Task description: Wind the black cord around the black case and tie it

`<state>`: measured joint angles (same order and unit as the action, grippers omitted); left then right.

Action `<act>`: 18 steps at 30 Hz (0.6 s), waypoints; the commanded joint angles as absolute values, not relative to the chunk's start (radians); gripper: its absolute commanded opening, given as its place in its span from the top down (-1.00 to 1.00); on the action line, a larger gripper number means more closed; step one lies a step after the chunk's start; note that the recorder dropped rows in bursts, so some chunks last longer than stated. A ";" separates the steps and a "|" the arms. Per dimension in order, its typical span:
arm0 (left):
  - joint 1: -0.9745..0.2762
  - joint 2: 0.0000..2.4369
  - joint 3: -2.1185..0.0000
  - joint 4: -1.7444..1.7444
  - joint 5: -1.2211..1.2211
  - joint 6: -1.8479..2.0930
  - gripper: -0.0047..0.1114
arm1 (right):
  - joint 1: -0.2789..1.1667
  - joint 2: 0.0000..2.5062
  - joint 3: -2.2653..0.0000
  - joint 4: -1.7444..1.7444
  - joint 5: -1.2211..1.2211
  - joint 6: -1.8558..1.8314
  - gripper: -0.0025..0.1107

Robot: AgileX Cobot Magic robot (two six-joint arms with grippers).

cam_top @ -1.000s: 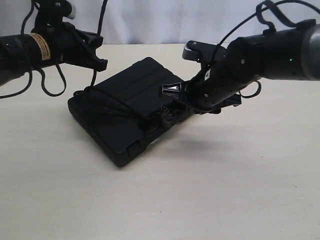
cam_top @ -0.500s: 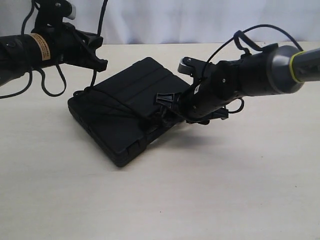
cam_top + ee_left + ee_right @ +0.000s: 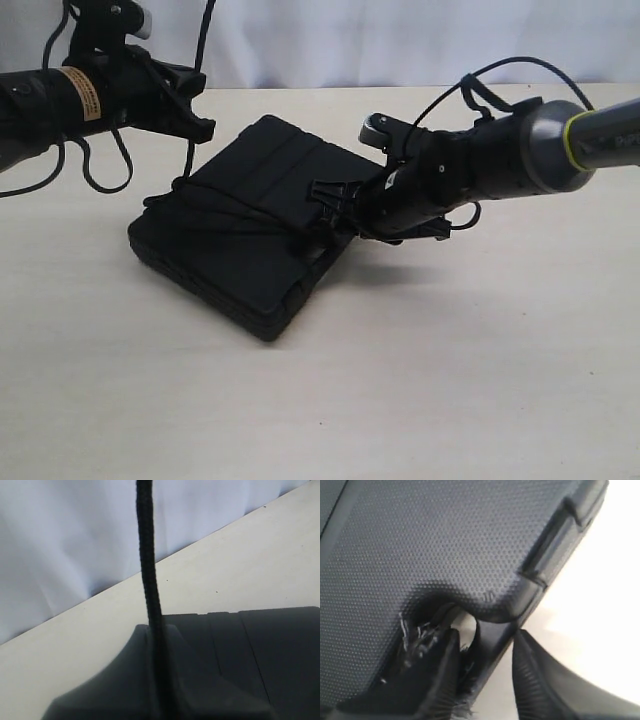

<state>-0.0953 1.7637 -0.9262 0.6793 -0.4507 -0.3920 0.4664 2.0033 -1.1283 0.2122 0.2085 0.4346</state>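
The case (image 3: 225,255) lies mid-worktop (image 3: 400,380), with the cord (image 3: 235,208) drawn across its lid from the far-left corner to the handle edge; from that corner the cord rises taut to the left gripper (image 3: 195,115), which hangs above and behind the case, clenched on the cord, the strand running out between its fingers (image 3: 110,680); the right gripper (image 3: 335,205) sits at the case's handle cutout, its fingers apart, one either side of the rim, the frayed knot (image 3: 415,640) against one; whether they pinch the rim I cannot tell.
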 commanded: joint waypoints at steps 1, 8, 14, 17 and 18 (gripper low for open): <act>-0.094 1.752 -0.933 0.667 -0.454 -0.419 0.92 | 0.438 2.022 -1.124 0.115 0.234 0.408 0.88; -0.075 1.741 -0.933 0.615 -0.421 -0.419 0.92 | 0.326 2.004 -1.124 0.074 0.263 0.406 0.88; 0.022 1.737 -0.933 0.606 -0.365 -0.426 0.92 | 0.294 1.977 -1.138 -0.038 0.274 0.400 0.69; 0.046 1.737 -0.933 0.606 -0.330 -0.440 0.92 | 0.292 1.975 -1.159 -0.042 0.311 0.398 0.33; 0.046 1.737 -0.933 0.606 -0.317 -0.442 0.92 | 0.292 1.960 -1.189 -0.071 0.382 0.398 0.15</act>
